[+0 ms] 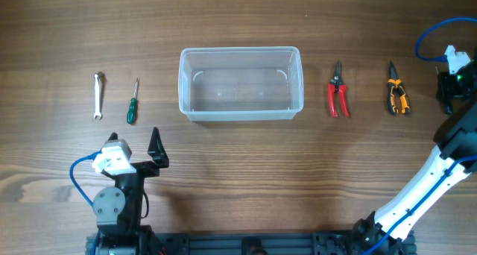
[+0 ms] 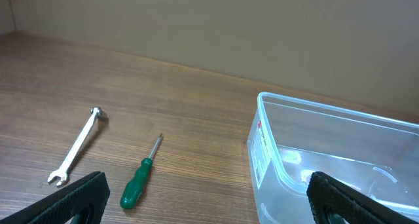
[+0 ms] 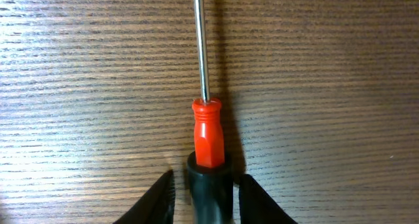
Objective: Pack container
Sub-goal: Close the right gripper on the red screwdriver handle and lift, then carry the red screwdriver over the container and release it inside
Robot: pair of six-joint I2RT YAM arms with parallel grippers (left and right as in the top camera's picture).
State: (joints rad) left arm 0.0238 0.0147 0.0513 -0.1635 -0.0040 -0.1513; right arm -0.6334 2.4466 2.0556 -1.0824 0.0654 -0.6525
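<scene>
Container (image 1: 241,83): clear, open side up, at the middle of the table (image 1: 238,180). On its left, apart from it, green screwdriver (image 1: 133,102) and, further left, wrench (image 1: 98,95), both flat on the wood. On its right, red cutters (image 1: 339,91), then orange pliers (image 1: 397,98), apart from it and from each other. Left gripper (image 1: 134,145): near the front edge, below the green screwdriver, spread wide, holding nothing. In its wrist view, two black fingers (image 2: 75,196) at the lower corners, with wrench, green screwdriver and container beyond. Right gripper (image 3: 208,201): at the far right of the table, low over red screwdriver (image 3: 207,135), narrow, one finger at each side of the black handle end. Thin gap visible at both sides; firm grip or not, cannot tell. Shaft pointing away from the gripper.
</scene>
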